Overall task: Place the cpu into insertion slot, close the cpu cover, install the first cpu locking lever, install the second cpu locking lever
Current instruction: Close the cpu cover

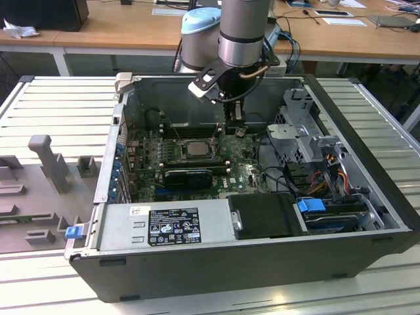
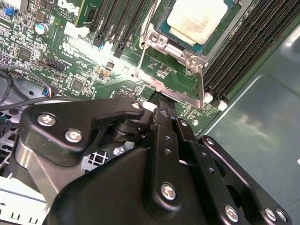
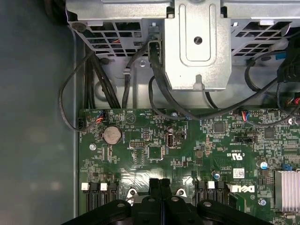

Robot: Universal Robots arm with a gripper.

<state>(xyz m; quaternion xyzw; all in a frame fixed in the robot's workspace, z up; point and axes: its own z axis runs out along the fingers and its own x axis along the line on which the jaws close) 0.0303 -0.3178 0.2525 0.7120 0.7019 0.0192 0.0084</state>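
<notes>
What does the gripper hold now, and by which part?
Nothing is held, as far as the pictures show: the fingers of the gripper are shut against each other with no object between them. The cpu lies in the insertion slot, apart from them.

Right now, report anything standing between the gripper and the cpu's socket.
The open cpu cover does. In the second wrist view the gripper hangs right at the free edge of the open cover, which lies between it and the insertion slot. The cpu already lies in the slot.
</notes>
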